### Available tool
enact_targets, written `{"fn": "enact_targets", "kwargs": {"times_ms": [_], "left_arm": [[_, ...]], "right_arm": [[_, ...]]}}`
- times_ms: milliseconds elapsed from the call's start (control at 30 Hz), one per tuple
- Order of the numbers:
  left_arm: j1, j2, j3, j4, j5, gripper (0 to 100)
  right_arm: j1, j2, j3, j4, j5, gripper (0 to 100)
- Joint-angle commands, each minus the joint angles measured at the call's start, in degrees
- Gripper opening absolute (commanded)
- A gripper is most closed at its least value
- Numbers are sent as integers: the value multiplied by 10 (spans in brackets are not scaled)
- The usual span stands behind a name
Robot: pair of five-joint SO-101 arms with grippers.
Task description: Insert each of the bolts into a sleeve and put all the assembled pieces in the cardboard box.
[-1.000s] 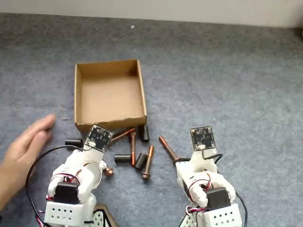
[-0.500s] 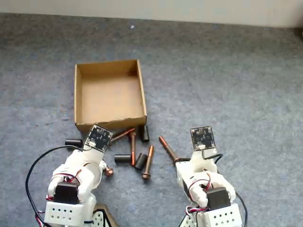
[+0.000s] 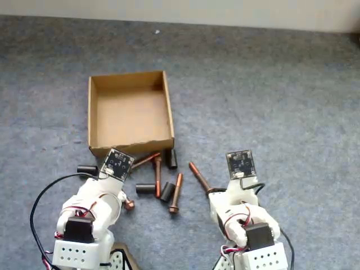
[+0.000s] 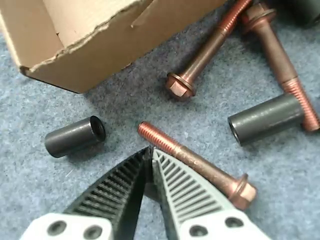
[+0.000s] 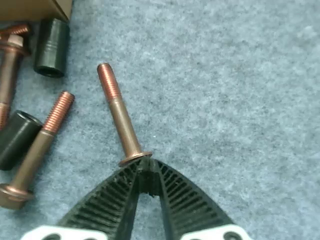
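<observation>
The open cardboard box (image 3: 129, 112) lies upper left on the carpet, with nothing inside. Several copper bolts and dark sleeves lie loose just in front of it. My left gripper (image 4: 150, 151) is shut and holds nothing; its tips rest beside the threaded end of a bolt (image 4: 195, 162). A sleeve (image 4: 75, 136) lies on the far side of those tips from that bolt, near the box corner (image 4: 60, 70). My right gripper (image 5: 146, 164) is also shut with nothing in it, its tips at the head of a lone bolt (image 5: 118, 110), the bolt (image 3: 198, 175) nearest the right arm.
Between the arms lie a bolt (image 3: 176, 192), another bolt (image 3: 158, 175) and two sleeves (image 3: 145, 188) (image 3: 167, 191). A third sleeve (image 3: 171, 159) lies by the box's front corner. Open grey carpet spreads to the right and behind the box.
A person's hand at the left edge one second ago has withdrawn out of sight. Both arms, the bolts and the sleeves stay where they were.
</observation>
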Motion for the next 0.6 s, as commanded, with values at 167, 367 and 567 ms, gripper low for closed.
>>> {"fn": "enact_targets", "kwargs": {"times_ms": [167,367,567], "left_arm": [[-1,-3,11,4,-4,7],[-5,-5,-26,6,-3,7],[-91,-5,-138,7,-4,7]], "right_arm": [[8,0,66,3,5,4],[51,0,57,-10,6,4],[116,0,31,-138,53,4]]}}
